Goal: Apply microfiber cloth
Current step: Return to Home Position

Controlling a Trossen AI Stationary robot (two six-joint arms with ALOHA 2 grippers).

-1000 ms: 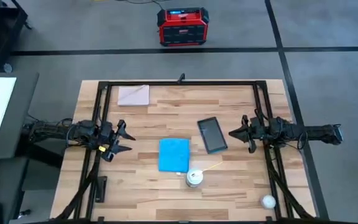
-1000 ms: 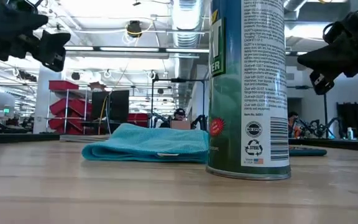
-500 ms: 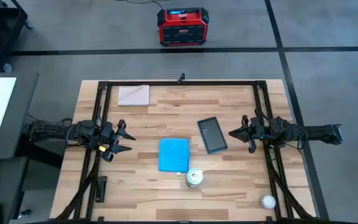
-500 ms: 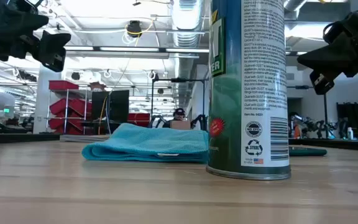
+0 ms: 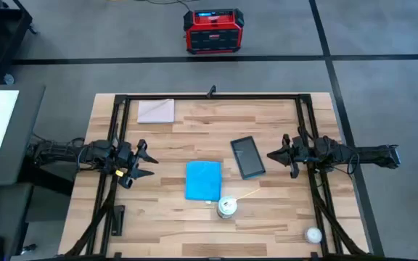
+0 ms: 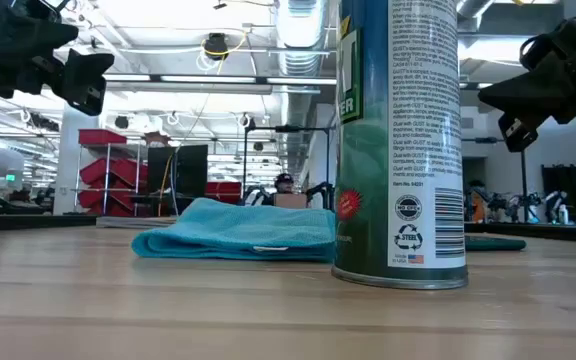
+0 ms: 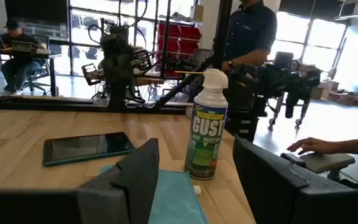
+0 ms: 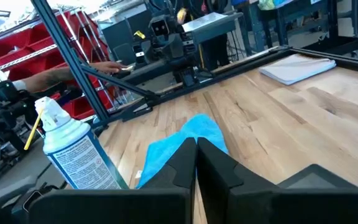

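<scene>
The sky-blue microfiber cloth point(image 5: 203, 180) lies folded flat on the wooden table near its middle, and also shows in the low view point(image 6: 238, 232). The dark teal device point(image 5: 247, 156) lies flat just to the cloth's far right. My left gripper point(image 5: 148, 160) hovers open to the cloth's left, above the table, pointing toward the cloth point(image 7: 176, 199). My right gripper point(image 5: 271, 155) hovers shut to the right of the device, pointing toward the table's left; its fingers meet in the right wrist view point(image 8: 196, 148). Neither gripper touches anything.
A spray can point(image 5: 226, 207) with a thin straw stands upright just near of the cloth. A pale folded sheet point(image 5: 156, 111) lies at the far left. A white ball point(image 5: 312, 234) sits near the front right. A black frame point(image 5: 209, 96) borders the table. People stand beyond the table.
</scene>
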